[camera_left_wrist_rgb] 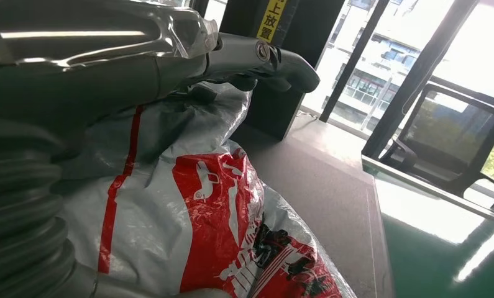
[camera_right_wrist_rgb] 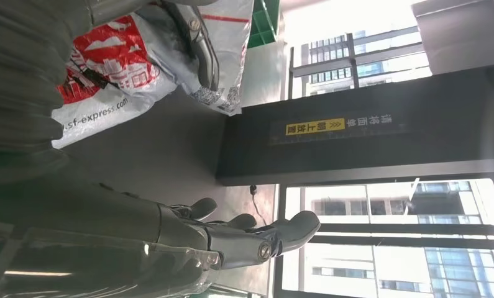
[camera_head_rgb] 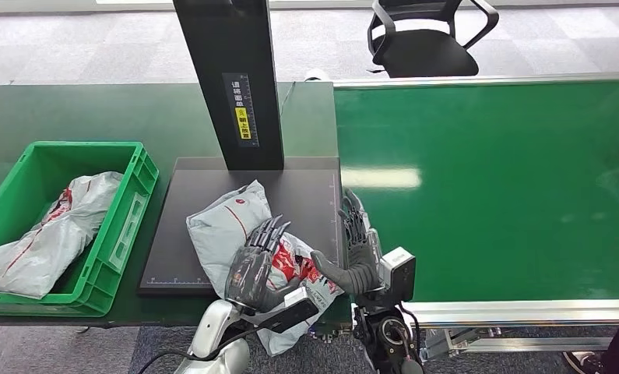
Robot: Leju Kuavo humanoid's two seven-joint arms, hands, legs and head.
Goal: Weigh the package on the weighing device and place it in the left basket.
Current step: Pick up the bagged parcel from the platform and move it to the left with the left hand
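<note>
I find the left robot hand [camera_head_rgb: 253,263] lying flat on top of the package [camera_head_rgb: 244,234], fingers extended and apart; it presses rather than grips, and nothing is closed around the bag. The right robot hand [camera_head_rgb: 356,245] stands edge-on just beside the package at the right edge of the weighing platform [camera_head_rgb: 314,191], fingers straight and spread, thumb [camera_head_rgb: 329,269] reaching toward the bag; it holds nothing either. In the right wrist view its fingers [camera_right_wrist_rgb: 256,239] hang free above the dark plate.

The package, a grey courier bag with red print, lies on the near part of the platform, and its near end hangs over the front edge of the desk [camera_head_rgb: 96,105] between the two arms.

Risks as I judge them:
- The overhang means part of the bag may not rest on the plate, so the reading could be false, and the left robot hand's pressure would distort it further.
- The film looks slick and slack; a lift between two flat palms may let it slide out and drop off the front edge.
- The upright column [camera_head_rgb: 228,78] stands close behind the bag and could be struck on a high lift.
- The left basket [camera_head_rgb: 131,210] already holds a similar bag [camera_head_rgb: 53,230] at the left end of the desk; a low carry may catch its near wall.
</note>
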